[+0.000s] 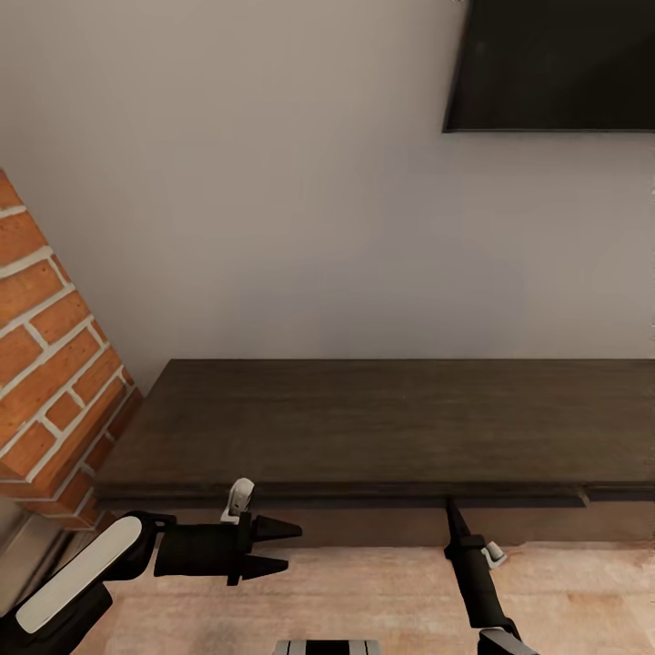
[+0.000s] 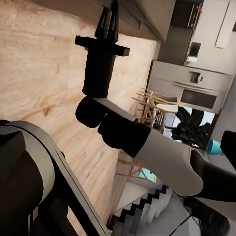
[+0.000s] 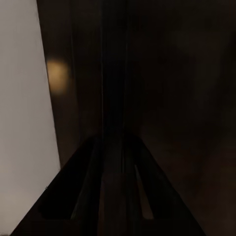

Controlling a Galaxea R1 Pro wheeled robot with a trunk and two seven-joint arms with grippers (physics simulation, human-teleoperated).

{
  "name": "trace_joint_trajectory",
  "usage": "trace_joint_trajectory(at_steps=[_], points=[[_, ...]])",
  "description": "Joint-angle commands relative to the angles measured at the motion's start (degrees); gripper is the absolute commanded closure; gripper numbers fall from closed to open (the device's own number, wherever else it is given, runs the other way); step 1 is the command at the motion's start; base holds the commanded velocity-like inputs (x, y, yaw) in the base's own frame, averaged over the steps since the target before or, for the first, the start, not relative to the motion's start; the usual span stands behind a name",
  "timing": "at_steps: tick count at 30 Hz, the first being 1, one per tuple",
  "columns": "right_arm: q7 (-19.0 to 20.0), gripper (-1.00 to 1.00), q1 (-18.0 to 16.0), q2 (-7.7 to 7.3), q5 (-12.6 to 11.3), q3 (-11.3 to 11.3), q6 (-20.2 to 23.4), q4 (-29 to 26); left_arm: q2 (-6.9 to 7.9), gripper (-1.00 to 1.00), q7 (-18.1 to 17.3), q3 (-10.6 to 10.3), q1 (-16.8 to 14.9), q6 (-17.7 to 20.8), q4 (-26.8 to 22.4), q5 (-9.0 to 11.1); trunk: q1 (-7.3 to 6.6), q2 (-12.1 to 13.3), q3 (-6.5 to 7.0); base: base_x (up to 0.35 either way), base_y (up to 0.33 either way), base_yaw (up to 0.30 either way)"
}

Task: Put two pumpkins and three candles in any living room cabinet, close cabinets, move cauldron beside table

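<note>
The long, low dark brown cabinet [image 1: 364, 418] runs along the wall, and I look down on its top. My right gripper [image 1: 451, 506] points at the cabinet's front just under the top edge, fingers closed on the front's edge. In the left wrist view the same right gripper [image 2: 109, 12] has its tips at the cabinet [image 2: 142, 14] edge. The right wrist view has the right gripper [image 3: 114, 140] close against a dark wood surface [image 3: 172, 73]. My left gripper [image 1: 293, 547] hovers open over the floor in front of the cabinet's left part, holding nothing. Pumpkins, candles and cauldron are out of view.
A brick pillar [image 1: 45, 364] stands at the cabinet's left end. A dark screen [image 1: 555, 64] hangs on the wall above at the right. Pale wooden floor [image 1: 364, 591] lies in front of the cabinet. Wooden chairs [image 2: 147, 105] and kitchen units stand in the distance.
</note>
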Motion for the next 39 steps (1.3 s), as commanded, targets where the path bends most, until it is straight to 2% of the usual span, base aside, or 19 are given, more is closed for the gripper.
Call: trace_joint_trajectory(at_steps=[1,29,39], points=[[0.5,1.0,-0.03,-0.01,-0.54,0.98,0.28,-0.05,0.04,-1.0,0.37,-0.08,-0.05,0.03,-0.02,0.51,-0.04,-0.02,-0.04,-0.202,0.0,0.0],[0.5,1.0,-0.03,-0.01,-0.54,0.98,0.28,0.03,0.04,-1.0,0.37,-0.01,-0.05,0.03,-0.09,0.51,-0.04,-0.02,-0.04,-0.225,0.0,0.0],[0.5,1.0,-0.03,-0.01,-0.54,0.98,0.32,0.03,0.04,-1.0,0.37,0.01,-0.05,0.03,-0.11,0.51,-0.04,-0.02,-0.04,-0.129,0.0,0.0]])
